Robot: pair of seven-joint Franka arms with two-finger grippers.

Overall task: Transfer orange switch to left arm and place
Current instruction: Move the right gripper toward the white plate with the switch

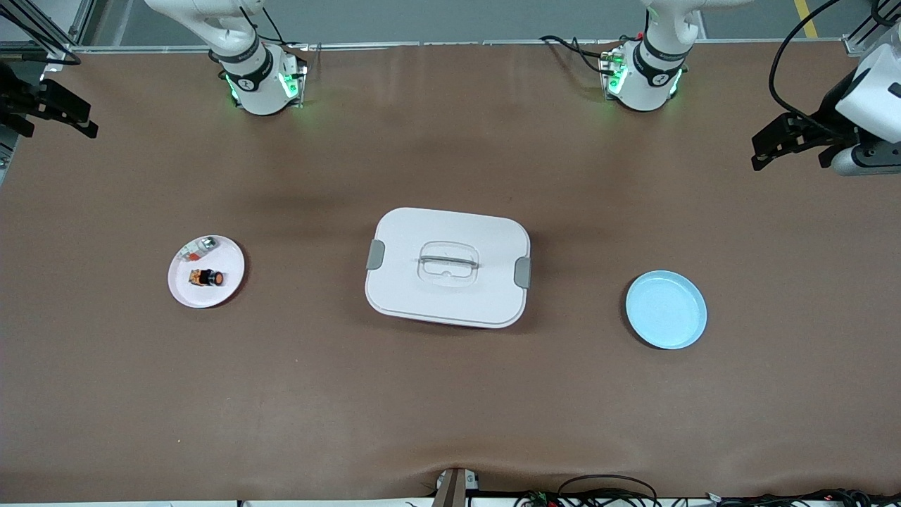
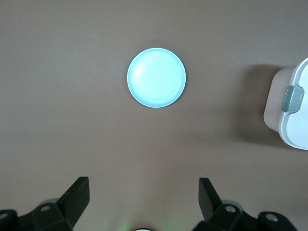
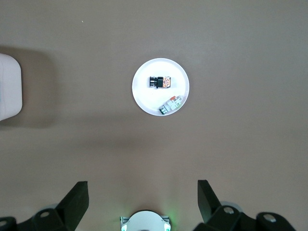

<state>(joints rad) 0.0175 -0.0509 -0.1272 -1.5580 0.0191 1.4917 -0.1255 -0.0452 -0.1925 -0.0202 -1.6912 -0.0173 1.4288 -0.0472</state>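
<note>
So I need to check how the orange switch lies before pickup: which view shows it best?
The right wrist view: the orange switch lies on its side on the pink plate, seen from above. The front view shows it smaller. The left wrist view misses it.

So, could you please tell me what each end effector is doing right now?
Left end effector: open, holding nothing.
Right end effector: open, holding nothing.

We see the box point(image 1: 448, 267) mid-table between two plates point(image 1: 666, 310), the switch point(image 1: 207, 278) lying on the right arm's-end plate point(image 1: 191, 291).
</note>
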